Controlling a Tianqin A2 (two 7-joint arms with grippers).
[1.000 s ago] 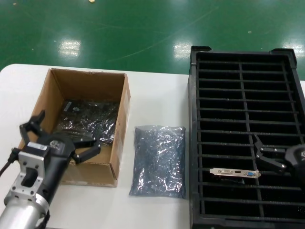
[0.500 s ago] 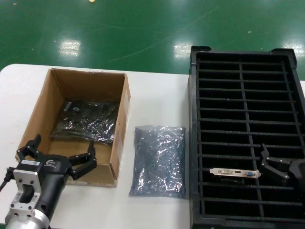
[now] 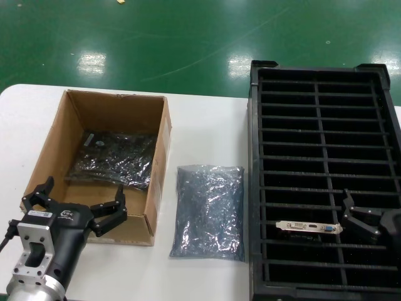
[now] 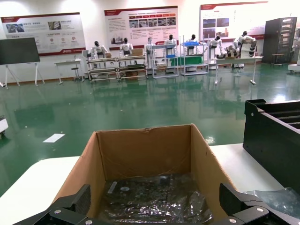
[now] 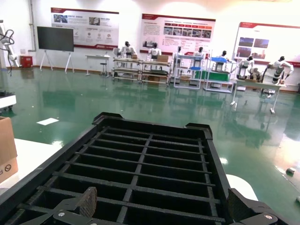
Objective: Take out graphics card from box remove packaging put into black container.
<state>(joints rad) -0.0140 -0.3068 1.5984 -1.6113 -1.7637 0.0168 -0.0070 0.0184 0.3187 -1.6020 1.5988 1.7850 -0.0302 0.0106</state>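
Observation:
The graphics card point(image 3: 309, 227) stands in a near slot of the black container point(image 3: 319, 113), its silver bracket with a blue port facing up. My right gripper point(image 3: 352, 213) hovers open just right of it, touching nothing; its wrist view shows only the container's slots point(image 5: 150, 154) between the open fingers. The empty grey packaging point(image 3: 208, 212) lies flat on the table between container and box. The brown box point(image 3: 160, 157) holds another shiny bagged board point(image 3: 116, 160). My left gripper point(image 3: 80, 199) is open above the box's near wall, looking into the box point(image 4: 140, 150) at that bag point(image 4: 154, 201).
The white table point(image 3: 207, 132) ends at a rounded far-left corner, with green floor beyond. The black container fills the right side. A corner of the grey bag point(image 4: 276, 199) shows beside the box in the left wrist view.
My left gripper drew back from over the box's inside to its near wall. My right gripper slid right, away from the card. Neither has moved in the last half second.

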